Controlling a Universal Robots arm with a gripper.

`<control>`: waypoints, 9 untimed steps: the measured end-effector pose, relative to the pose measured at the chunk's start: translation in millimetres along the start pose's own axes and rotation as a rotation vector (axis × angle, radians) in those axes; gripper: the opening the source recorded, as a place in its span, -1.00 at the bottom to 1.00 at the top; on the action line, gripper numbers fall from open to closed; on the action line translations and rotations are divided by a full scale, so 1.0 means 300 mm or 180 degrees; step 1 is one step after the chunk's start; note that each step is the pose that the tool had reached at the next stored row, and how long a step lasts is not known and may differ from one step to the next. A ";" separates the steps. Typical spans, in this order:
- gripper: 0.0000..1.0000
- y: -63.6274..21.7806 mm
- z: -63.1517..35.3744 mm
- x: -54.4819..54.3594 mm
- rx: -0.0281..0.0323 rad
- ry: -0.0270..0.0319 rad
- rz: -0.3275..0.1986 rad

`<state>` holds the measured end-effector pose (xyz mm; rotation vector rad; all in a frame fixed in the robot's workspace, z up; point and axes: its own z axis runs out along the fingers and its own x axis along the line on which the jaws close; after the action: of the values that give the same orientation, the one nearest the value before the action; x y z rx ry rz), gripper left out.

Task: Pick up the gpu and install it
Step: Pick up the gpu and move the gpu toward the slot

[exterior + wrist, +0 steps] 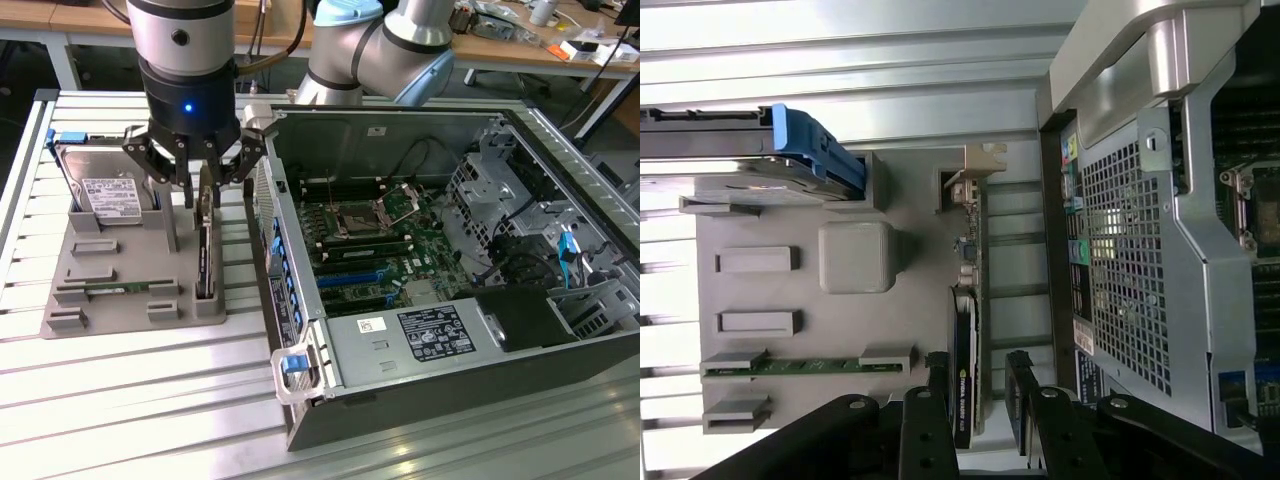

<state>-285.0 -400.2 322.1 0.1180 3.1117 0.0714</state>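
Table: a ribbed aluminium table [130, 400] is carrying everything, running across the exterior view from left to right.
Hard drive: a silver boxy hard drive with a white label and a blue tab [100, 188] is standing on edge at the upper left of the frame, at the back of the tray.
Tray: a grey plastic fixture tray with raised slots [120, 318] is lying flat on the exterior view's left half.
Memory stick: a narrow green memory stick [112, 290] is lying in a slot at the tray's near left part.
Gripper: the black multi-finger gripper [203, 190] is hanging left of centre, right above the card, with its fingers [935, 410] part open and straddling the card's upper edge; it is gripping nothing.
Card: the thin black gpu with a silver metal bracket [204, 262] is standing on edge in the tray's rightmost slot, between the fingers and just beside the case.
Case: an open grey metal computer case [400, 385] is lying on its side, filling the right half of the frame.
Board: a green motherboard with blue slots [370, 235] is sitting inside the case.
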 end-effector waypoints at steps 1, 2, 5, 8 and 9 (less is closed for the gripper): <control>-0.28 0.000 0.001 0.000 0.0000 0.0000 0.0000; -0.28 0.000 0.002 0.000 0.0000 0.0000 0.0000; -0.28 0.000 0.008 0.000 0.0000 0.0000 0.0000; -0.28 -0.001 0.013 0.000 0.0000 0.0000 0.0000; -0.28 -0.001 0.015 0.000 0.0000 0.0000 0.0000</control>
<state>-285.0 -400.3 317.5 0.1180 3.1118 0.0713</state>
